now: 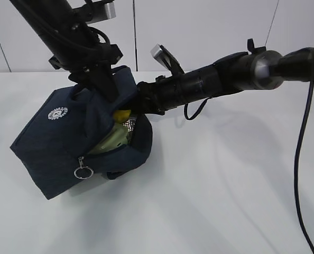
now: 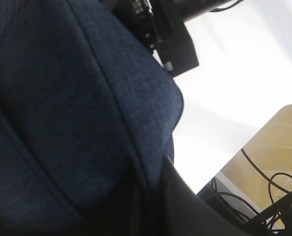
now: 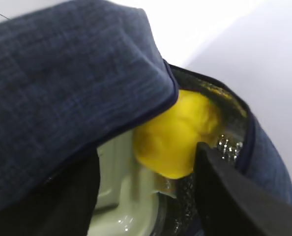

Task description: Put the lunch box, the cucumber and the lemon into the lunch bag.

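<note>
Now | right hand point(image 3: 185, 162) inside lunch bag point(image 1: 46, 143) mouth (lemon point(image 3: 178, 135) between fingers) | left hand's grip unclear

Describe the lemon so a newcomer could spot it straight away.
Find the navy lunch bag tilted on the white table, and look into its open mouth. There sits the lemon, against the pale green lunch box: the only bright yellow thing.

Setting: robotics lab or test bench. Evidence: plain white table point(image 1: 210, 201) under bare white panelled wall point(image 1: 210, 32) behind it; black cables point(image 2: 264, 196) trailing loose beyond the table's edge over yellowish floor point(image 2: 283, 132); a cable point(image 1: 299, 159) also hangs down across the table
</note>
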